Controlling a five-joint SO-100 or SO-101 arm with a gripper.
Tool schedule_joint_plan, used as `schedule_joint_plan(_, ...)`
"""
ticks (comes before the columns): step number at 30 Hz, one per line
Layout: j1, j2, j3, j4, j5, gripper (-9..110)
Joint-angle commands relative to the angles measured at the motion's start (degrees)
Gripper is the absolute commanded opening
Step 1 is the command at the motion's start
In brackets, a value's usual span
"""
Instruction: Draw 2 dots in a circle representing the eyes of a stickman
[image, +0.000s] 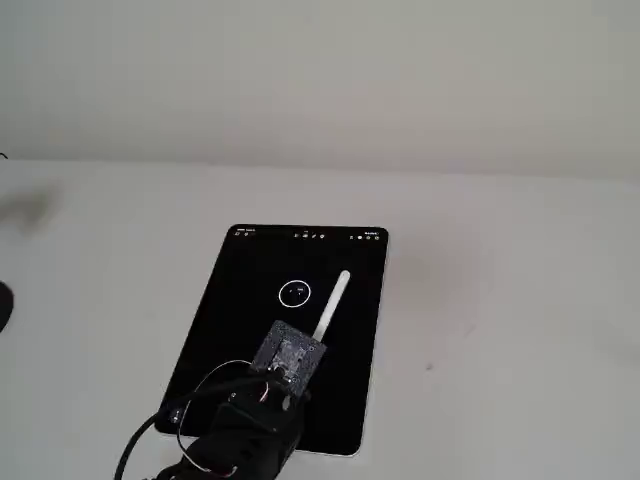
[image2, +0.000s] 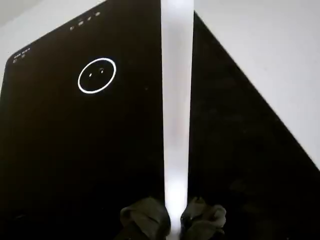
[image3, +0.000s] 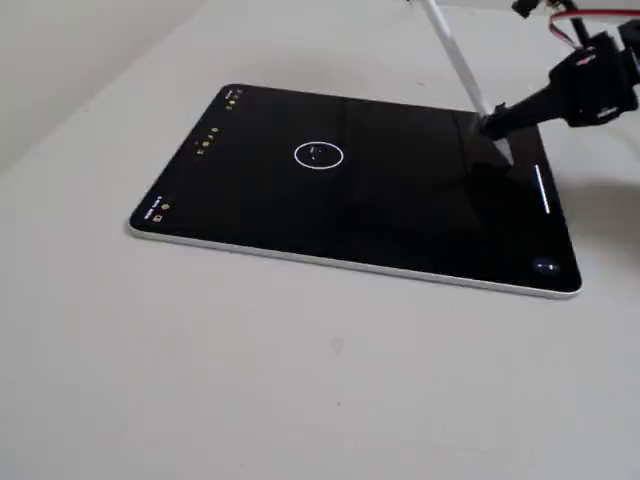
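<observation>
I see my fingers (image2: 172, 220) clamped on the white pen (image2: 177, 100) — its tip off to the side of the circle (image2: 97, 76), two dots (image2: 96, 73) inside, on the tablet (image: 240, 330).

surface: a plain white table (image: 520, 300), matte, seen in both fixed views and at the upper right corner of the wrist view
lying on it: a tablet (image: 215, 330) with a black screen and a thin pale edge, flat on the table
tablet placement: near the middle of the table in a fixed view (image3: 300, 225), its long sides running away from the arm's base
on the screen: a thin white circle (image: 294, 292) with two dots (image2: 96, 73) inside it, plus small icons along one short edge
table around the tablet: a few faint specks, a soft grey shadow at the far left edge
</observation>
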Motion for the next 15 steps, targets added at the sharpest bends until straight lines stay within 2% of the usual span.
schedule_joint_plan(1, -1.0, -1.0, -0.9, -2.0, -1.4, 0)
schedule_joint_plan(4, -0.5, -0.4, -0.9, -2.1, -0.6, 0)
schedule_joint_plan(7, 0.6, 3.6, -1.1, -0.6, 4.6, 0)
schedule_joint_plan(9, -0.4, 8.3, -2.1, 5.7, 6.6, 0)
schedule_joint_plan(15, -2.5, 38.5, -4.9, 31.7, 17.6, 0)
